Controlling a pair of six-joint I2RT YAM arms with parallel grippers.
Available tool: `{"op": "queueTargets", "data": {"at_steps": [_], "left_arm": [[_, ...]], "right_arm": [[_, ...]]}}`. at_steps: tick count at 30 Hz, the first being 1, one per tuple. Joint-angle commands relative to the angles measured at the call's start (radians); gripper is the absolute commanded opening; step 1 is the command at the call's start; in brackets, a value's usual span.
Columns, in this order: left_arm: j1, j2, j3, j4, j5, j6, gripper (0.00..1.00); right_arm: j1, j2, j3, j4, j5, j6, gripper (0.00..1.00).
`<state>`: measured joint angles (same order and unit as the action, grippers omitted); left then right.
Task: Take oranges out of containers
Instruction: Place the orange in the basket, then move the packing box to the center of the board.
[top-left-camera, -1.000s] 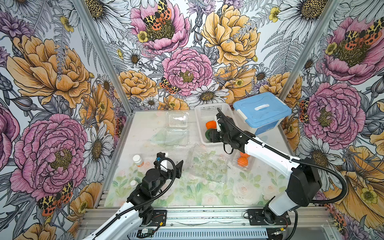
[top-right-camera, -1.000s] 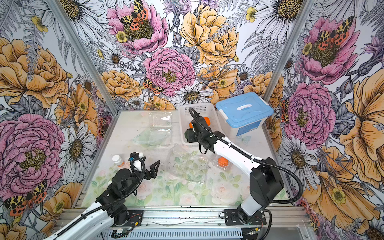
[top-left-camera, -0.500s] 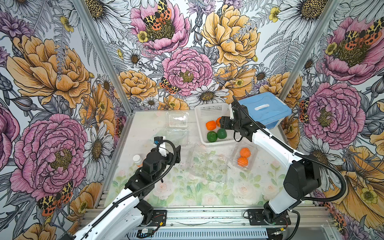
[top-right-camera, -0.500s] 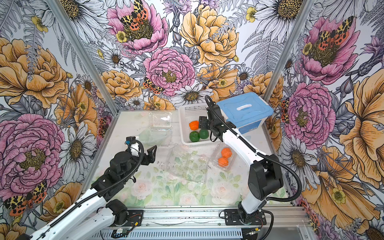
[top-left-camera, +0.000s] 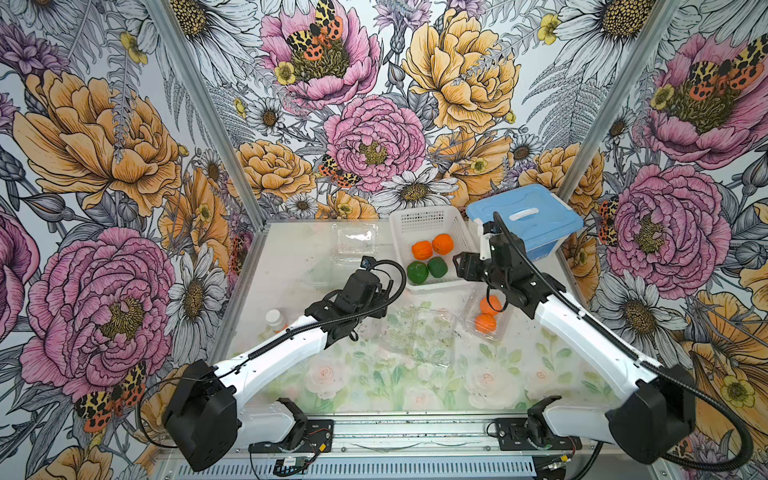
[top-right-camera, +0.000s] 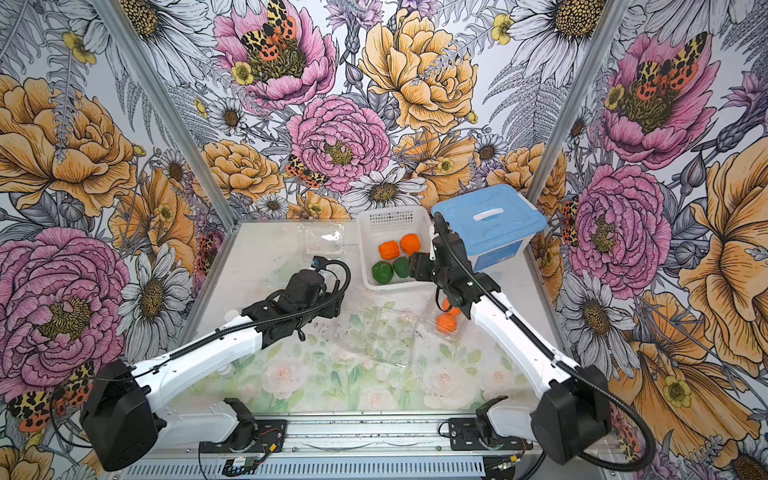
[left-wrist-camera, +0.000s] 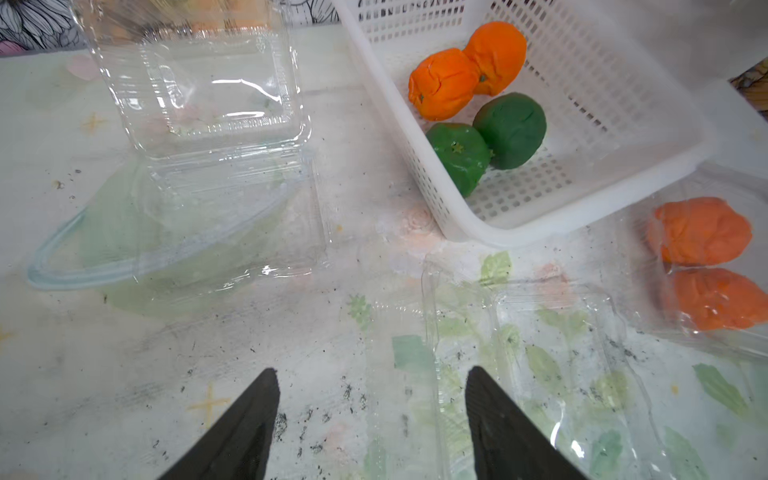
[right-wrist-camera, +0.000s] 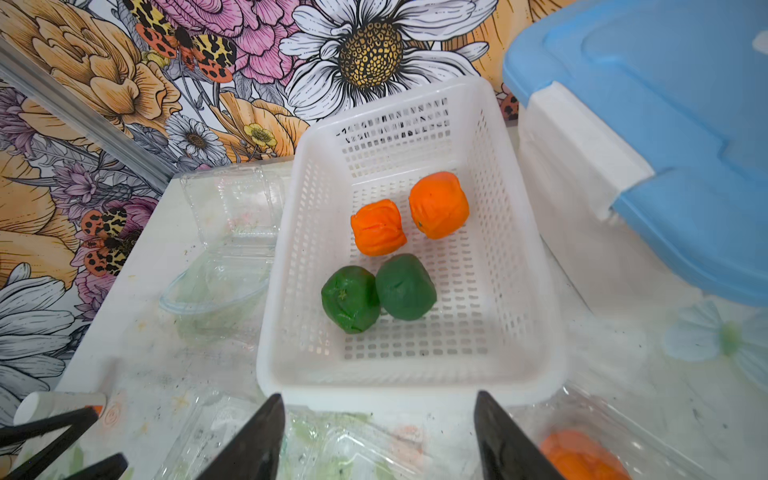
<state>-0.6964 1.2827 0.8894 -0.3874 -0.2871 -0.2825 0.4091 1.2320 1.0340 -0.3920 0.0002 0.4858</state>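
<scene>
Top views both show four fruits already out and lying in the basket (top-left-camera: 424, 219): two oranges (top-left-camera: 432, 247) and two green ones (top-left-camera: 427, 270), touching in pairs. Two more oranges (top-left-camera: 485, 323) sit in a shut clamshell (top-left-camera: 469, 311) just beside the basket, under the right arm (top-left-camera: 582, 328). An open, empty clamshell (top-left-camera: 419, 338) lies next to it, and another (top-left-camera: 355, 241) stands at the back. So I'd say this last box is the step in hand. Its lid needs popping, likely with one hand pinning the base while the other lifts the rim, and then each fruit comes out. Left wrist view: the left gripper (left-wrist-camera: 372, 374) hangs well above the table (left-wrist-camera: 124, 395), jaws fairly wide and empty, one finger over the empty clamshell's edge. The full box is off to the side, its oranges blurred behind creased plastic. Right wrist view: the right gripper (right-wrist-camera: 379, 397) is also spread with nothing between its jaws, poised by the basket's near rim. The fruits look small, lumpy and puckered, soft-skinned I'd guess, so a light squeeze should do. The thin box may slide or buckle.
</scene>
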Motion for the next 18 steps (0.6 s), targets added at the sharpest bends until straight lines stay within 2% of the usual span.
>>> {"op": "queueTargets", "data": {"at_steps": [1,5,6,12,18], "left_arm": [[-0.003,0.033,0.047,-0.022,0.013,0.017,0.7],[-0.004,0.114,0.087,-0.025,0.045,0.051,0.69],[-0.006,0.132,0.098,-0.025,0.058,0.056,0.66],[-0.02,0.24,0.157,-0.06,0.042,0.08,0.61],[0.012,0.311,0.176,-0.095,0.027,0.088,0.33]], "right_arm": [[0.014,-0.095,-0.096,0.013,-0.046,0.064,0.69],[0.011,-0.201,-0.199,0.01,-0.015,0.066,0.69],[0.012,-0.224,-0.219,0.009,-0.01,0.066,0.69],[0.011,-0.269,-0.284,0.009,-0.018,0.072,0.69],[0.011,-0.265,-0.312,0.011,-0.023,0.08,0.68]]}}
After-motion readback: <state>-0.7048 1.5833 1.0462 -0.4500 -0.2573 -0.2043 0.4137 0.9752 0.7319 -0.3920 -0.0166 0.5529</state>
